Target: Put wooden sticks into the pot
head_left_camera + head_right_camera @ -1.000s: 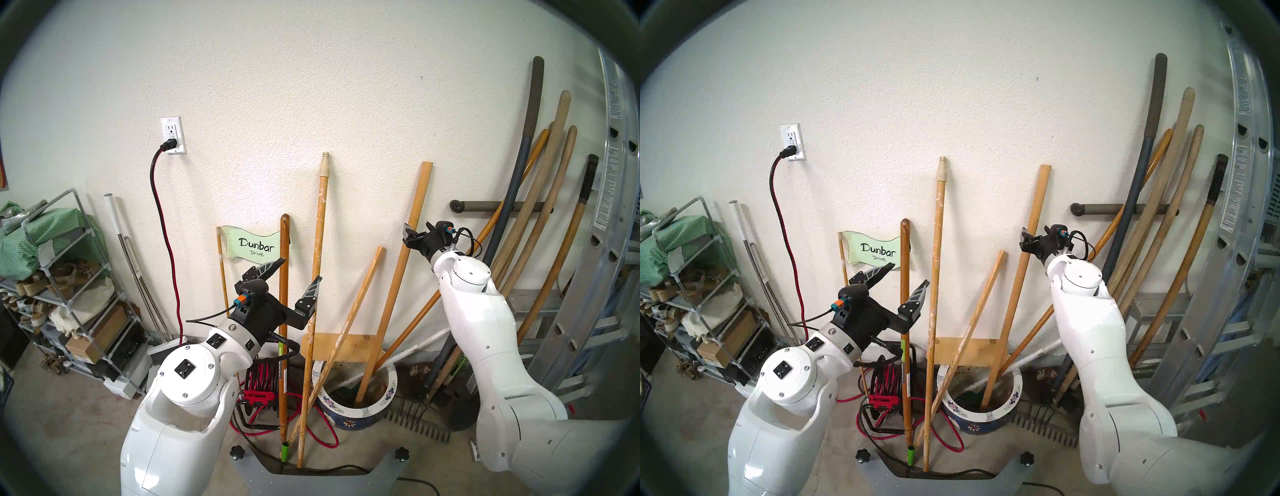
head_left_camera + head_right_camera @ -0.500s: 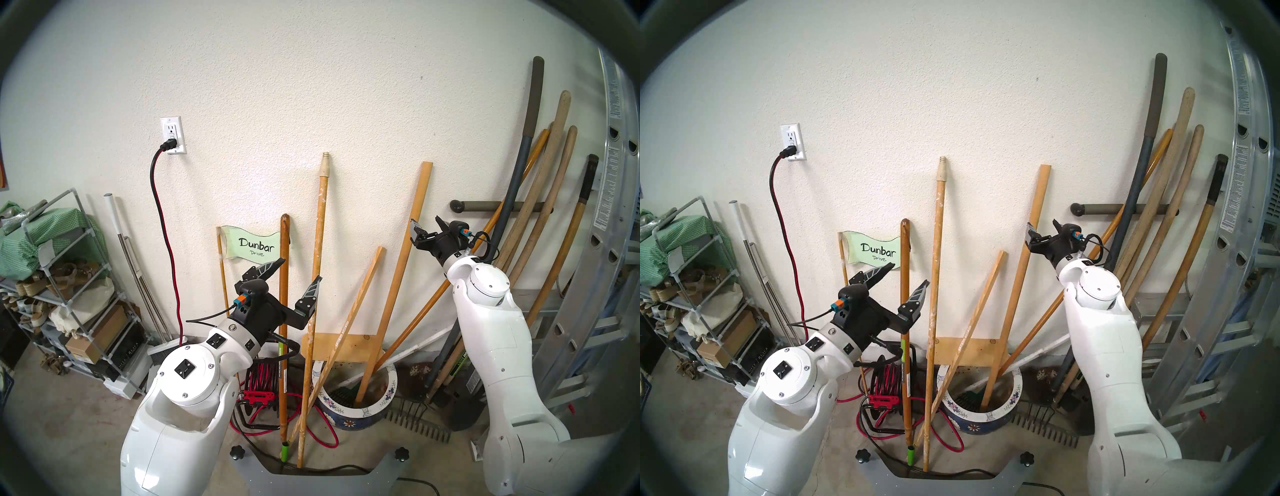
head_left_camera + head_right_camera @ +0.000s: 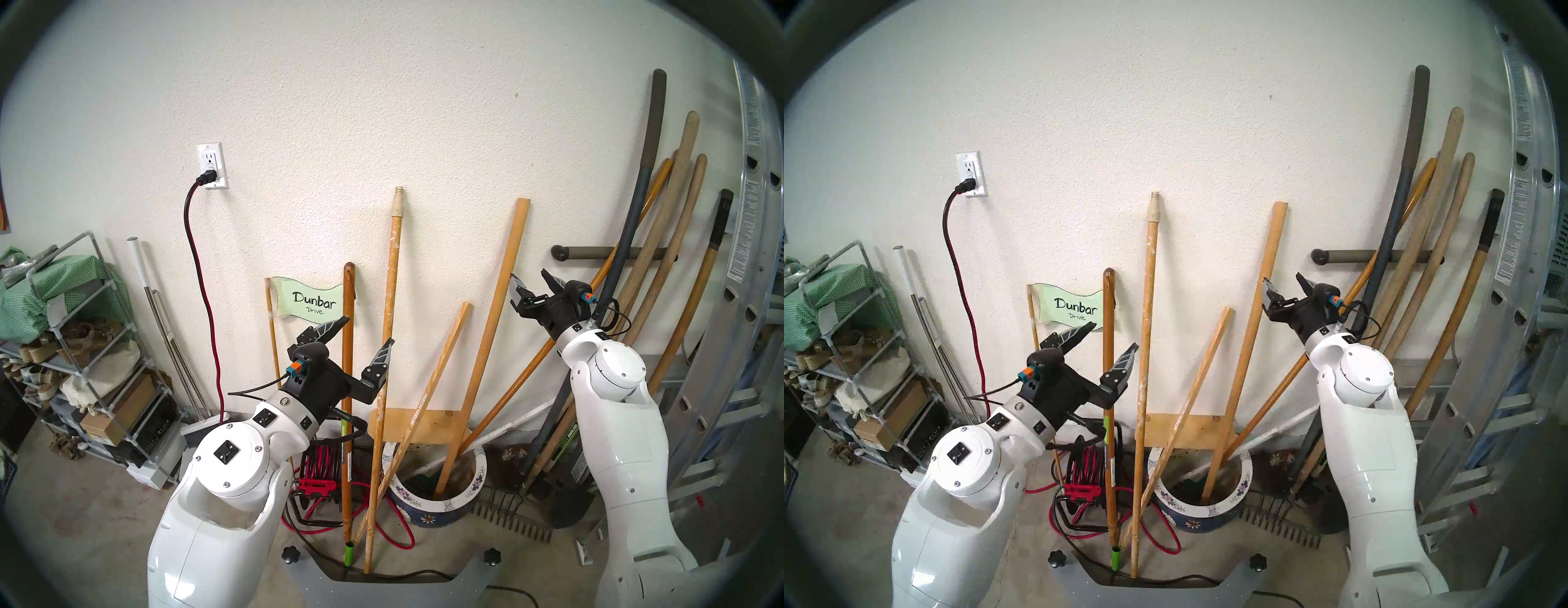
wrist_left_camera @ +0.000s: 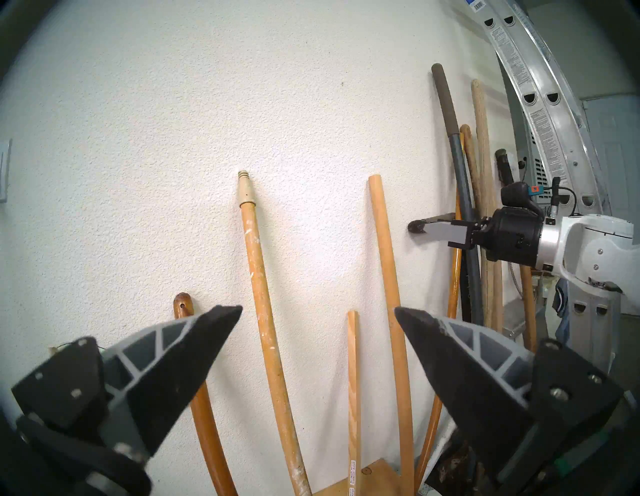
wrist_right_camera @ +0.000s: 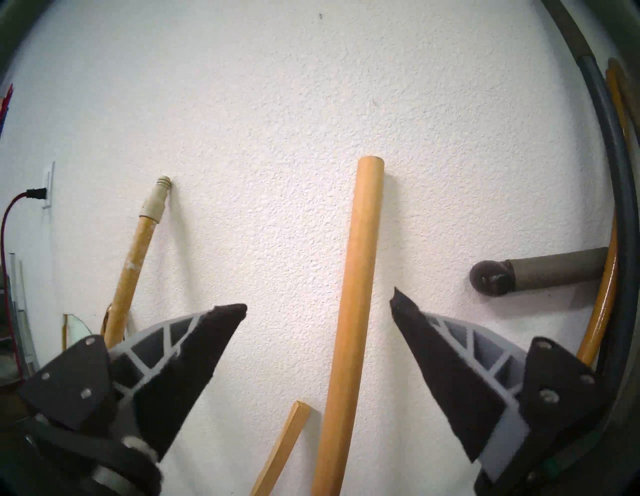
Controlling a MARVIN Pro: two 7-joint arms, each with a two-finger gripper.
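Right wrist view shows the right gripper (image 5: 318, 303) with its jaws spread wide and empty, the thick yellow-tan dowel (image 5: 356, 294) rising between the fingertips but beyond them, leaning on the white wall (image 5: 277, 104). In the head view that dowel (image 3: 488, 339) stands with its lower end inside the blue flowered pot (image 3: 441, 507) on the floor, while the paint-flecked handle with the cream tip (image 3: 388, 322) stands outside the pot, just left of it. The left gripper (image 3: 367, 329) hangs released too, its right finger close beside that handle and gripping nothing.
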